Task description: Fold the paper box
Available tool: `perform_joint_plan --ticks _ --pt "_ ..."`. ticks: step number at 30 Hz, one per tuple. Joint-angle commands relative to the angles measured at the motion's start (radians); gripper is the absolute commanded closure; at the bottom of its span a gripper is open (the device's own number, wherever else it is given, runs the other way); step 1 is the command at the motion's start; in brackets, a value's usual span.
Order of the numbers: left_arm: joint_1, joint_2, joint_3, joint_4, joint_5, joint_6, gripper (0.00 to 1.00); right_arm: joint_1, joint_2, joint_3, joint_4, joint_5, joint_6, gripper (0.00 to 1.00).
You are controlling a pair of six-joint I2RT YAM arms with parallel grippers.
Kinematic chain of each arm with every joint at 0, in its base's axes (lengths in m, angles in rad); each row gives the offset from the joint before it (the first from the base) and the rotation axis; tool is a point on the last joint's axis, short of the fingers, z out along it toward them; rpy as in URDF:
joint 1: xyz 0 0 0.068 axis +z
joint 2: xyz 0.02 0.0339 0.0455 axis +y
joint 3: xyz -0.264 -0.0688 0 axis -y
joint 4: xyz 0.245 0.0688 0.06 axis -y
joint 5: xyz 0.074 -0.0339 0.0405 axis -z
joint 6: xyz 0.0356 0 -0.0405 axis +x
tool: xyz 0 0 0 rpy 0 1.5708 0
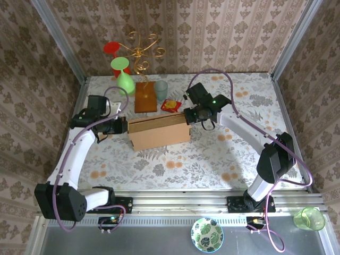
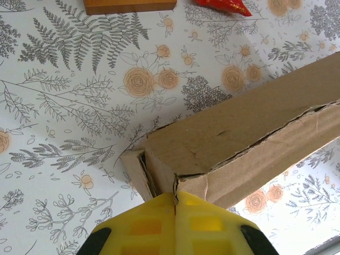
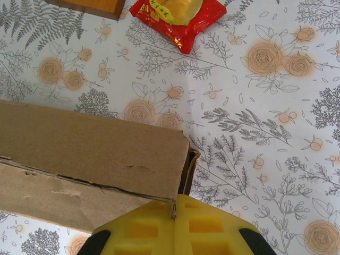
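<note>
The paper box point(image 1: 159, 133), a long brown corrugated cardboard box with its lid down, lies mid-table. My left gripper point(image 1: 123, 126) sits at its left end and my right gripper point(image 1: 190, 116) at its right end. In the left wrist view the yellow fingers of the left gripper point(image 2: 175, 195) are shut together, tips touching the top corner of the box point(image 2: 239, 127), where a side flap gapes slightly. In the right wrist view the right gripper point(image 3: 173, 204) is shut the same way against the frayed lid corner of the box point(image 3: 85, 143).
Behind the box stand a wooden slab point(image 1: 145, 96) with a gold wire stand point(image 1: 141, 50), a green goblet point(image 1: 123, 74), a red goblet point(image 1: 113, 49), a pale cup point(image 1: 161, 89) and a red snack packet point(image 1: 170, 104). A patterned bowl point(image 1: 207, 234) and a green cup point(image 1: 309, 218) sit below the rail.
</note>
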Motion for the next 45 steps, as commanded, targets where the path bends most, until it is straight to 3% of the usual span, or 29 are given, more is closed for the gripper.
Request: perform_joint_plan --ticks 1,16,27,39,45 --pt "-0.008 -0.034 -0.041 0.036 0.002 0.015 1.00 0.011 -0.017 -0.054 -0.019 -0.013 -0.003 1.00" --pt "-0.023 -0.151 -0.201 0.176 -0.025 -0.040 1.00 0.023 -0.104 -0.237 0.136 0.009 -0.034 1.00" --pt "-0.098 -0.196 -0.270 0.199 -0.190 -0.056 1.00 0.025 -0.109 -0.216 0.102 -0.004 0.014 1.00" --pt "-0.183 -0.205 -0.274 0.206 -0.307 -0.083 1.00 0.026 -0.201 -0.180 0.046 -0.024 0.260 0.60" --pt "-0.207 -0.209 -0.273 0.204 -0.330 -0.092 1.00 0.027 -0.264 -0.202 0.089 -0.077 0.499 0.53"
